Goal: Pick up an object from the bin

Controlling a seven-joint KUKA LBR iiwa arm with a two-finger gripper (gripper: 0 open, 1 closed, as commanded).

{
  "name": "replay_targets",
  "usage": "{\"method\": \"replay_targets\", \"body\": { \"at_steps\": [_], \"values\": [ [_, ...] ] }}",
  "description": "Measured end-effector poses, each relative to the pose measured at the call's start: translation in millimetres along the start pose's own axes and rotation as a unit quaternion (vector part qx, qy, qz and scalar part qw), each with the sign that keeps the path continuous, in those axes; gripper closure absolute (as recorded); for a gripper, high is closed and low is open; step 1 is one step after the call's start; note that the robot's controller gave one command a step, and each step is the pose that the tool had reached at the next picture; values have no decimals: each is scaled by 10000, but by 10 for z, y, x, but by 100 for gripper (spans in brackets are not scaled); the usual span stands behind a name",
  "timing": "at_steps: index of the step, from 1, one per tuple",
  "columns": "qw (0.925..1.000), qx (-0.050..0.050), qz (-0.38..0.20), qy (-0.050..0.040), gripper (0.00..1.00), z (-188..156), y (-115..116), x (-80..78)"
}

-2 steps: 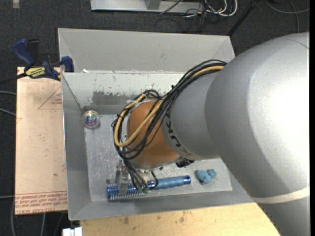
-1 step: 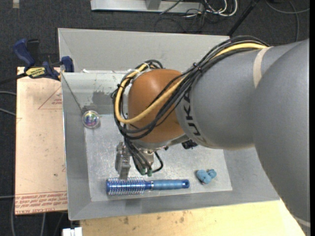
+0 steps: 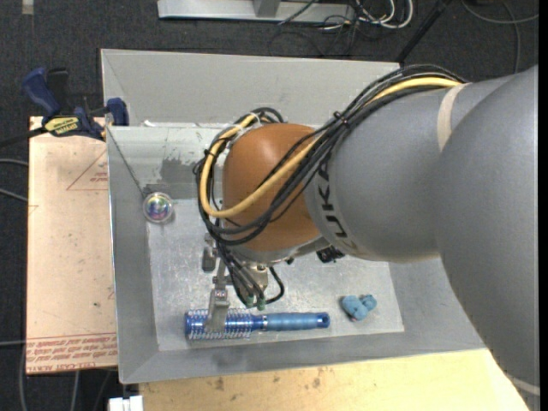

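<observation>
Far beyond the gripper (image 3: 233,302) you see dark carpet (image 3: 60,24). A grey metal stand foot (image 3: 248,2) lies on it there, with loose cables (image 3: 381,2) trailing beside it.

cam: single, overhead, slightly oblique | faces down into grey bin (image 3: 128,255) | close | arm (image 3: 428,169) enters from 3 o'clock

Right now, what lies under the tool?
Under the tool, the bristled end of a blue brush along the bin's near wall. The orange cover hides the floor behind.
</observation>
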State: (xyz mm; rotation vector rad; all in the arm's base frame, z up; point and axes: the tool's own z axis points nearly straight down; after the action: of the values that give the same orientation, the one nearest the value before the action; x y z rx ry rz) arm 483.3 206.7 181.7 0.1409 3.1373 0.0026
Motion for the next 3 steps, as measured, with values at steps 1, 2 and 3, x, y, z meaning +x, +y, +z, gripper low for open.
{"method": "replay_targets", "body": {
  "at_steps": [1,2,3],
  "values": [
    [9664,7,-2571,9,0,1018,-325,-117],
    [9663,0,-2574,11,100,1008,-315,-112],
    [9668,-5,-2555,-39,100,80,-261,-295]
  ]
}}
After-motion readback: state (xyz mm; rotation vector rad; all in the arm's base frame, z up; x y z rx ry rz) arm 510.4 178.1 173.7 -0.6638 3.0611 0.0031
